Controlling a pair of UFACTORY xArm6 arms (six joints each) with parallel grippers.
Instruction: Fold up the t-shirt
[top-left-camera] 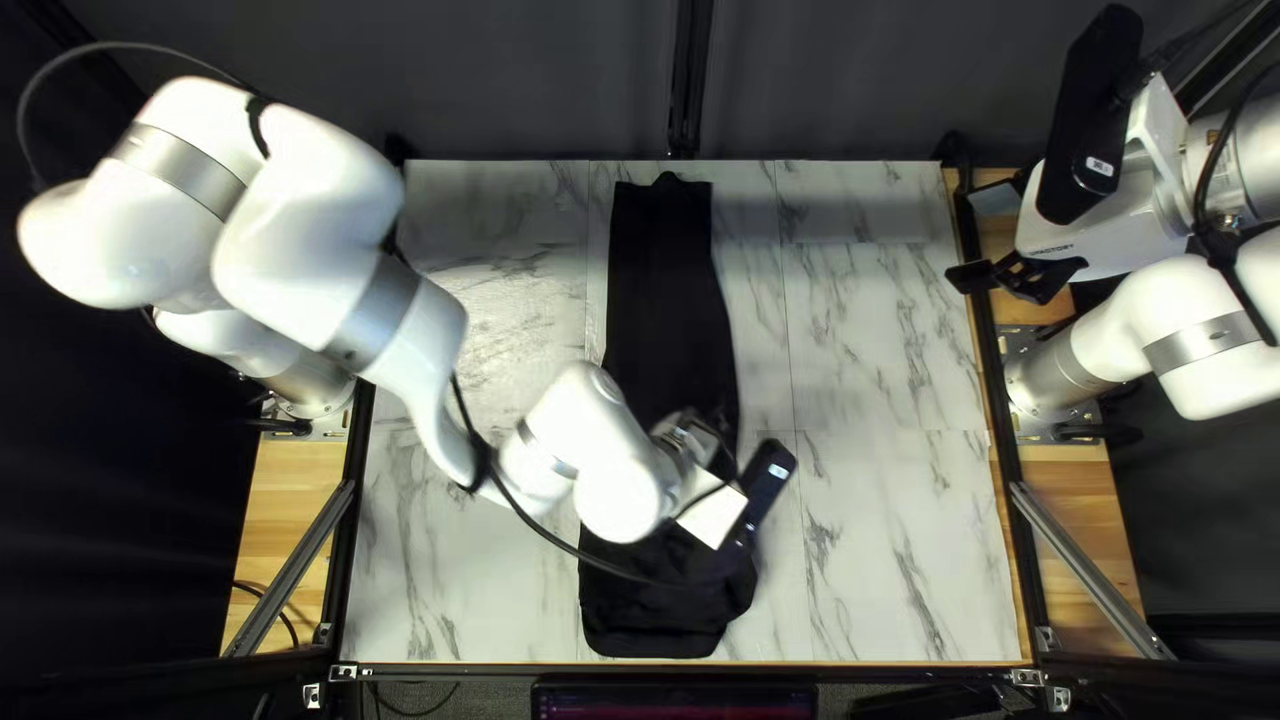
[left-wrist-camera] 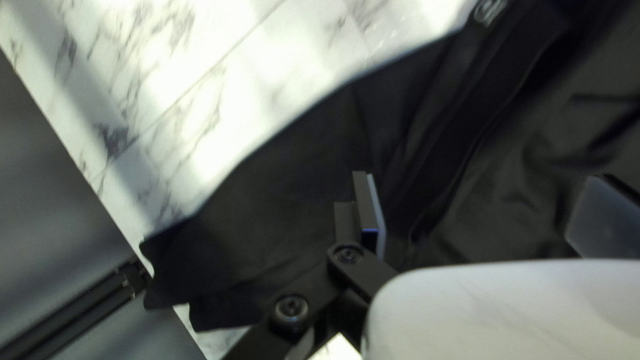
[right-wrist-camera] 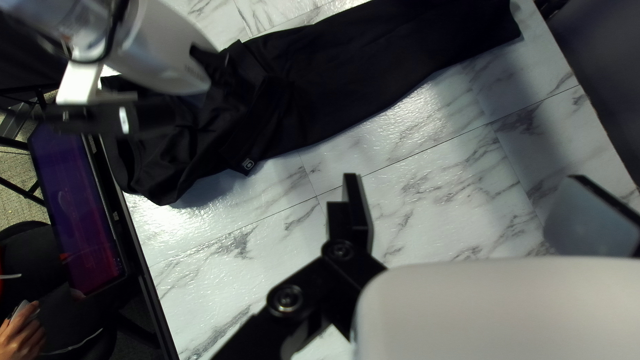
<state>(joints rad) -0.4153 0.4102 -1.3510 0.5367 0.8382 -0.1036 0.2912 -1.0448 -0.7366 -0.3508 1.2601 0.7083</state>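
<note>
Both gape wide: left end effector [top-left-camera: 711,516] above a black garment [top-left-camera: 664,287], right end effector [top-left-camera: 984,238] well apart from it.

One view slants down from above the table [top-left-camera: 894,560] toward the curtain [top-left-camera: 534,80]; my wrist views look closer, left nearest; all share the black cloth [top-left-camera: 667,294].

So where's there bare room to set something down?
Widest is the table between the black garment and my right arm. There's less between the garment and the table's left edge, where my left arm crosses above, crowding the garment too.
</note>
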